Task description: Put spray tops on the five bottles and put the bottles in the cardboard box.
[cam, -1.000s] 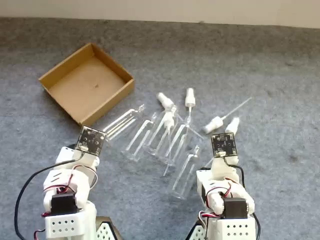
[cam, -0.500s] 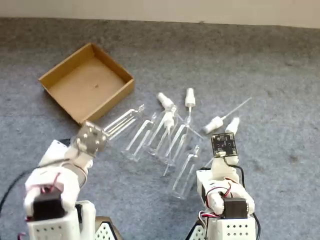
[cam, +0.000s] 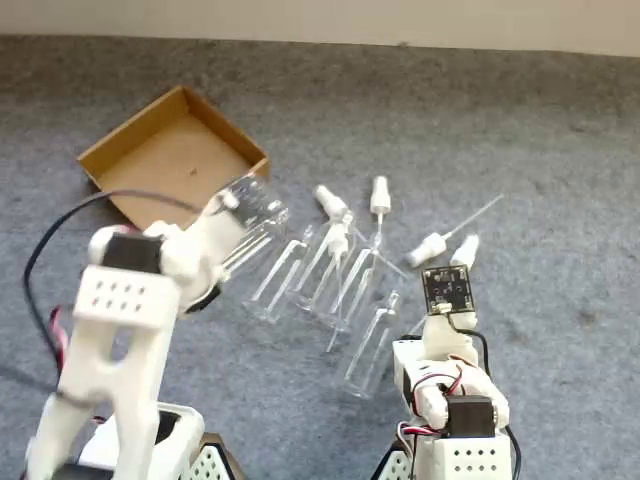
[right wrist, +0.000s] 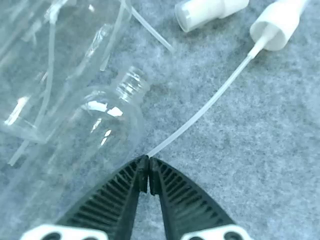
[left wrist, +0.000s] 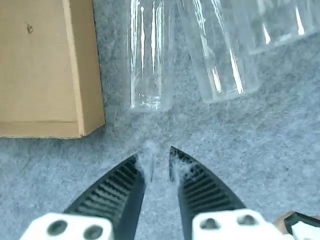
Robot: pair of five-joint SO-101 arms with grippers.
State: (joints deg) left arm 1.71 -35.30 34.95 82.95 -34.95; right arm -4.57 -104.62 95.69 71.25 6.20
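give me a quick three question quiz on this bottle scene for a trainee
1. True or false: the cardboard box holds a bottle.
2. Pick one. The right gripper is: A wide open; B shut with nothing in it; C clamped on the box wall.
3. Fill in: in the left wrist view, the left gripper faces the ___ end of the clear bottle lying beside the box.

Key: 1 false, the box is empty. 2 B. 3 base.
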